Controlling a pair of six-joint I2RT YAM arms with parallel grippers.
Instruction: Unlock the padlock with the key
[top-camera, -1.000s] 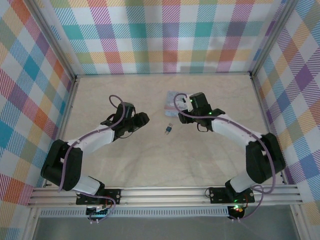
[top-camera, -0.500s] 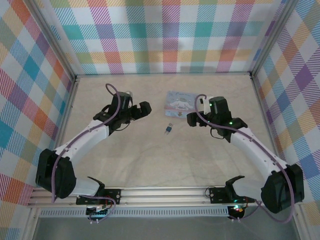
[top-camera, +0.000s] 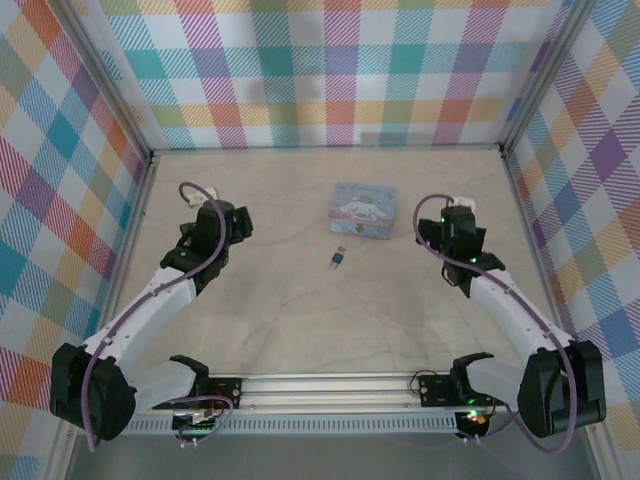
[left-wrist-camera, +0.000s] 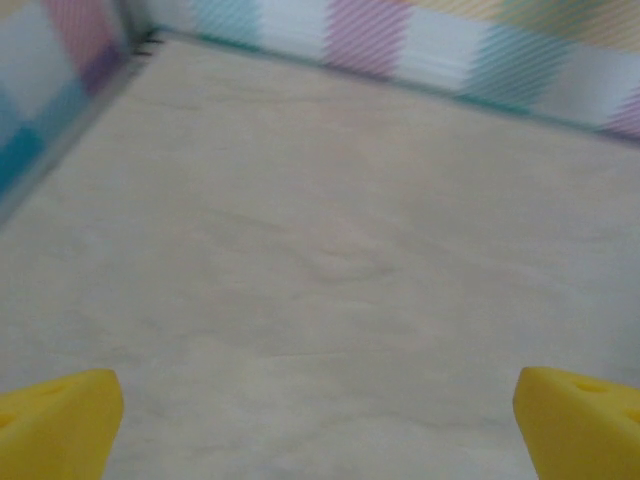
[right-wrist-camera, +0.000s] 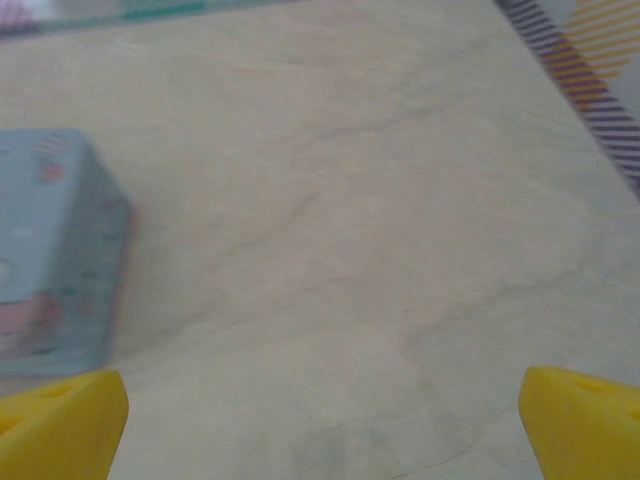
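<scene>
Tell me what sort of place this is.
Probably a lab robot test cell: checkered panels wall in a beige tabletop, and an aluminium rail along the near edge carries the left arm and right arm.

The tabletop (top-camera: 300, 320) under both grippers is a smooth, matt beige sheet with faint marble veining. The left gripper's (left-wrist-camera: 320, 430) fingertips (left-wrist-camera: 55, 425) and the right gripper's (right-wrist-camera: 320, 425) fingertips (right-wrist-camera: 60, 425) look like matt yellow plastic. Ahead and to the left of the right gripper, the light-blue box (right-wrist-camera: 55, 250) has a smooth printed skin with a slight sheen. Between the grippers, the key (top-camera: 338, 259) has a blue plastic-looking head and a metal blade. The frame rail (top-camera: 330, 385) by the arm bases is dull ribbed metal.
</scene>
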